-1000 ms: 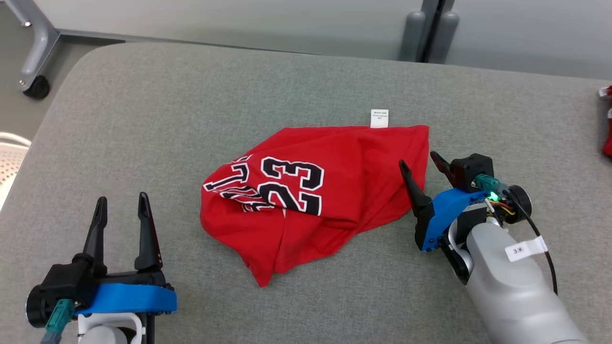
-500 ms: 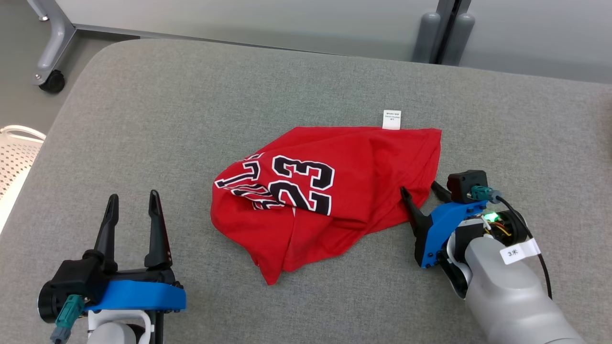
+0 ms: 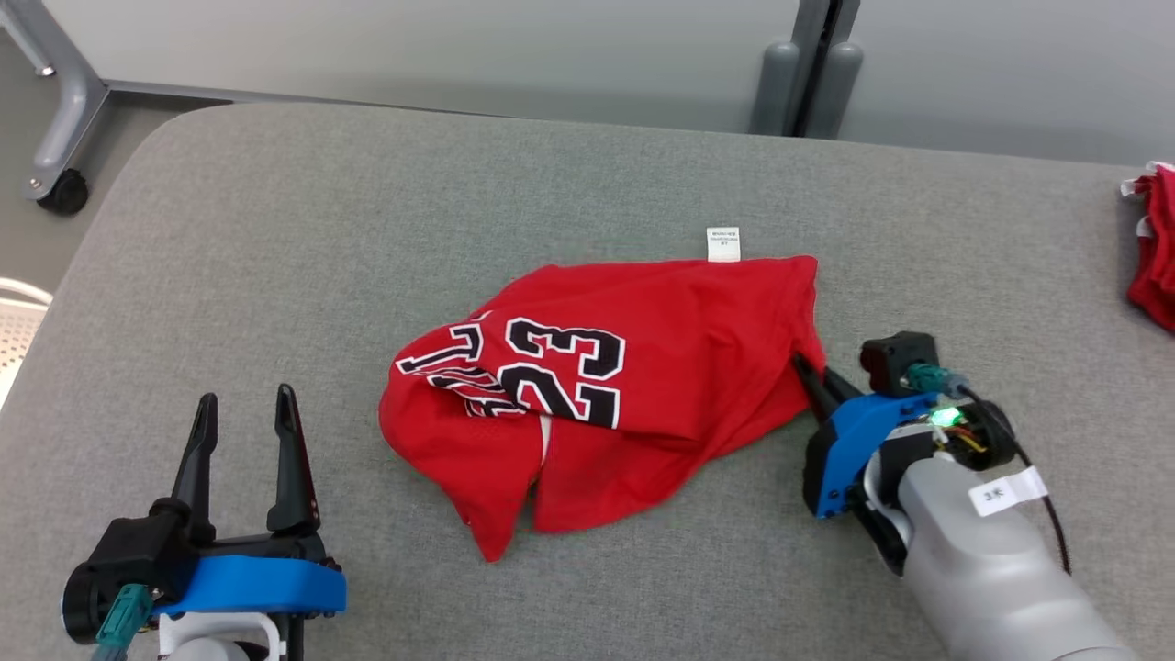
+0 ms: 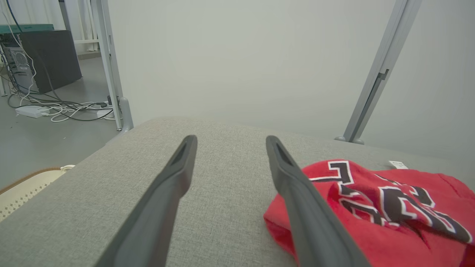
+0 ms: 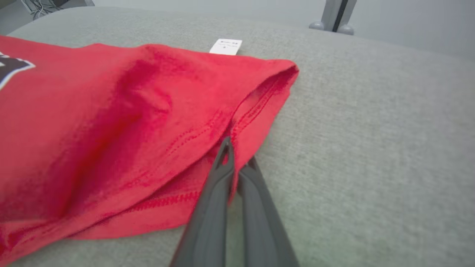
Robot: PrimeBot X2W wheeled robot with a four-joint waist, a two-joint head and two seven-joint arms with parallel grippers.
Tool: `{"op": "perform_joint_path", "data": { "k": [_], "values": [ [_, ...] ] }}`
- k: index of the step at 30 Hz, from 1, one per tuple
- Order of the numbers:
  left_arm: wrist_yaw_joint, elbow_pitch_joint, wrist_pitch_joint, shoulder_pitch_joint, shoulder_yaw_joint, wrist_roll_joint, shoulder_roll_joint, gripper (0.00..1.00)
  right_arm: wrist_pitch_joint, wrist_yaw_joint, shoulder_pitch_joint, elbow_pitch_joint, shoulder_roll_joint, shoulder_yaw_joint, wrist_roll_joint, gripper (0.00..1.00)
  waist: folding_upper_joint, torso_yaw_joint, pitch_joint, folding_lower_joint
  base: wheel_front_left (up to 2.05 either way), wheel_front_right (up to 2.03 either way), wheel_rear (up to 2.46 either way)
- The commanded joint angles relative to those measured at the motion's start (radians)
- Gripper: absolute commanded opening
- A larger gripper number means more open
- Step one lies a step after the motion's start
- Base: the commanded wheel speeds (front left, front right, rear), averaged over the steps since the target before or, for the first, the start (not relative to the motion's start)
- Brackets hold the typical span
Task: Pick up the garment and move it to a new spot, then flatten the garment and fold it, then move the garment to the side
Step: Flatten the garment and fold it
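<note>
Pinching the red shirt point(image 3: 698, 330) marked "23" at its hem, the right gripper point(image 3: 810, 372) is clamped; the left gripper point(image 3: 246, 399) gapes empty.

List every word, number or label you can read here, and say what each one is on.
"23": black with a white outline, on the red garment.
Beside it, black letters: cut off by a fold, not readable as a word.
On the white tag at the garment's far edge: print too small to read.
On the white label on the right forearm: starts with "3", the rest is blurred.
</note>
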Motion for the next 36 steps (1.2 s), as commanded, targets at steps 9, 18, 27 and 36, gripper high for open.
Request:
{"op": "perform_joint_path", "data": {
  "k": [9, 18, 27, 36],
  "values": [
    [-0.003, -0.007, -0.004, 0.035, 0.017, 0.014, -0.001, 1.00, -0.006, 0.000, 0.038, -0.110, -0.220, -0.127, -0.069, 0.00, -0.0001, -0.061, -0.057, 0.0000, 0.00, 0.00, 0.00],
    [-0.006, -0.005, -0.004, 0.025, 0.025, 0.013, -0.001, 1.00, -0.006, 0.000, 0.004, -0.090, -0.257, -0.187, -0.089, 1.00, -0.0001, -0.078, -0.040, 0.0000, 0.00, 0.00, 0.00],
    [-0.010, -0.003, -0.004, 0.050, 0.039, 0.033, -0.001, 1.00, -0.006, 0.000, 0.133, -0.309, -0.213, -0.286, -0.109, 1.00, -0.0001, -0.111, -0.079, 0.0000, 0.00, 0.00, 0.00],
    [-0.012, -0.009, -0.004, 0.064, 0.046, 0.040, -0.001, 1.00, -0.006, 0.000, 0.433, -0.732, -0.106, -0.372, -0.151, 1.00, -0.0001, -0.139, -0.100, 0.0000, 0.00, 0.00, 0.00]
  ]
}}
